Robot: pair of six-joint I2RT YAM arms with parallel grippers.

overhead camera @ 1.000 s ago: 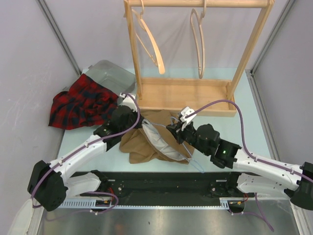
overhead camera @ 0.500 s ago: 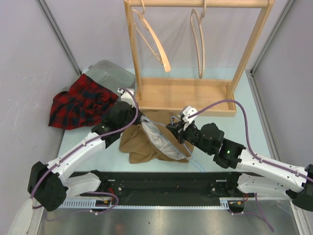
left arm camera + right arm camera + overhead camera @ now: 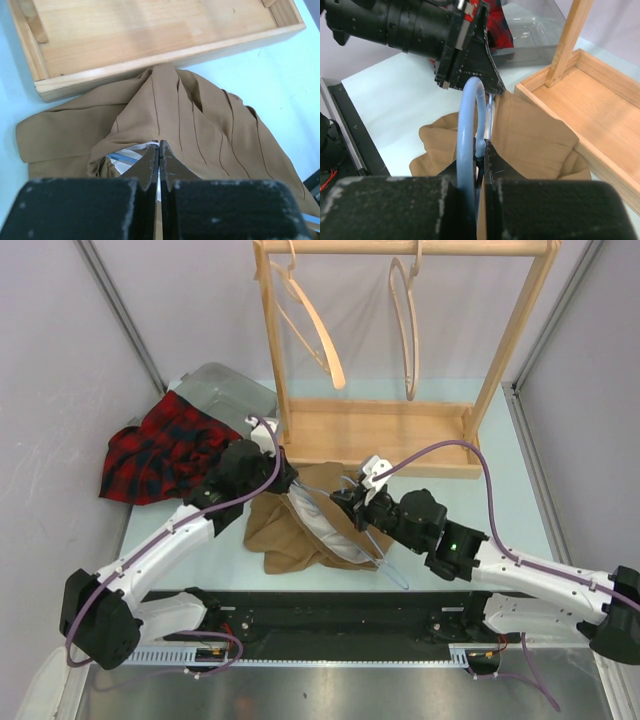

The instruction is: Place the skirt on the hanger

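The tan skirt (image 3: 278, 536) lies crumpled on the table in front of the wooden rack, its white lining (image 3: 318, 523) showing at the open waist. My left gripper (image 3: 283, 480) is shut on the skirt's waist edge and holds it up; in the left wrist view (image 3: 160, 146) its tips pinch the waist edge of the skirt (image 3: 205, 125). My right gripper (image 3: 350, 498) is shut on the hook of a light-blue hanger (image 3: 388, 562). The hanger (image 3: 469, 115) reaches into the waist opening, close to the left gripper's fingers (image 3: 470, 62). The skirt (image 3: 530, 135) lies just beyond my right gripper (image 3: 483, 148).
A wooden rack (image 3: 375, 435) stands at the back with two wooden hangers (image 3: 318, 335) on its top bar. A red plaid garment (image 3: 165, 450) lies at the back left, partly over a clear plastic bin (image 3: 225, 390). The black base rail (image 3: 330, 615) runs along the near edge.
My left gripper has risen a little, pulling the waist edge up. My right gripper has moved left with the hanger, closer to the waist opening.
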